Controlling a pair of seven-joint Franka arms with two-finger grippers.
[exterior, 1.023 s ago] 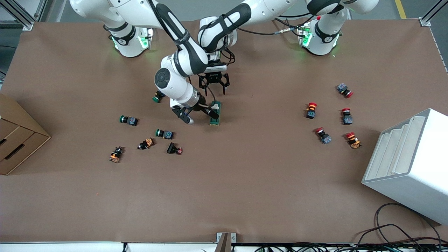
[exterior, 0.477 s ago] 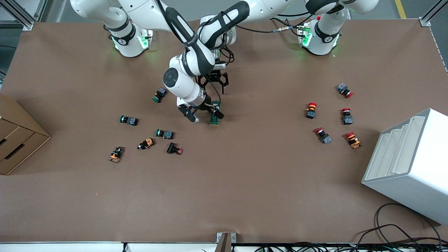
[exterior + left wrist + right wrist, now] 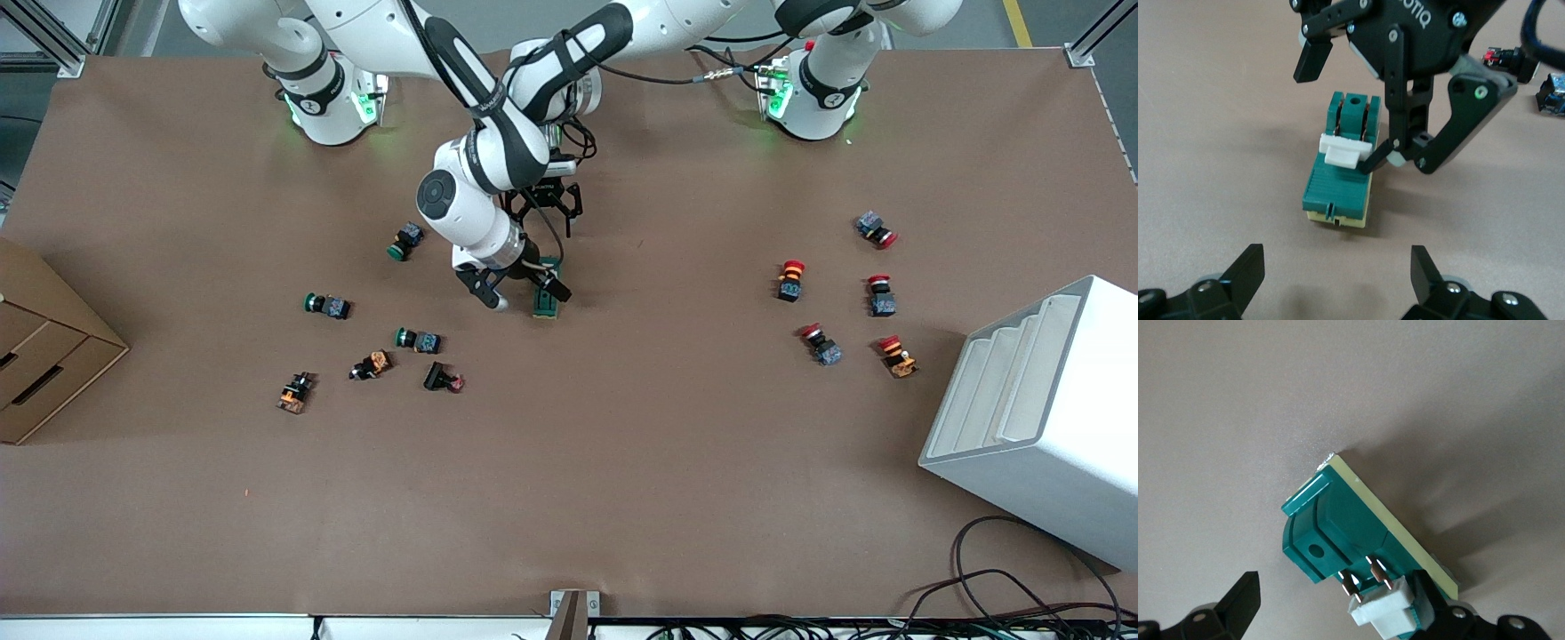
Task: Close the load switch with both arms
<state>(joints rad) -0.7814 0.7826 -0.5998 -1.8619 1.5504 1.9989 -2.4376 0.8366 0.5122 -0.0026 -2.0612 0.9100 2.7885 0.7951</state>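
Note:
The load switch (image 3: 546, 300), a dark green block on a cream base, lies mid-table. Its white lever (image 3: 1342, 150) rests over the ribbed top near the copper contacts. My right gripper (image 3: 520, 293) is open and straddles the switch's end, with one fingertip (image 3: 1373, 162) touching the lever's side. In the right wrist view the switch (image 3: 1338, 520) and its lever (image 3: 1383, 613) sit between the open jaws of the right gripper (image 3: 1338, 607). My left gripper (image 3: 544, 213) hangs open over the table just past the switch's other end. In its own view the left gripper (image 3: 1337, 275) is empty, with the switch (image 3: 1338, 187) just ahead.
Green-capped push buttons (image 3: 404, 241) (image 3: 326, 306) (image 3: 418, 340) and orange and black parts (image 3: 371, 364) lie toward the right arm's end. Red-capped buttons (image 3: 789, 280) (image 3: 880, 296) lie toward the left arm's end, beside a white rack (image 3: 1040, 409). A cardboard box (image 3: 44, 356) stands at the table's edge.
The right arm's wrist has shifted toward the left arm's end, and its fingertip now covers the white lever. The left gripper has barely moved.

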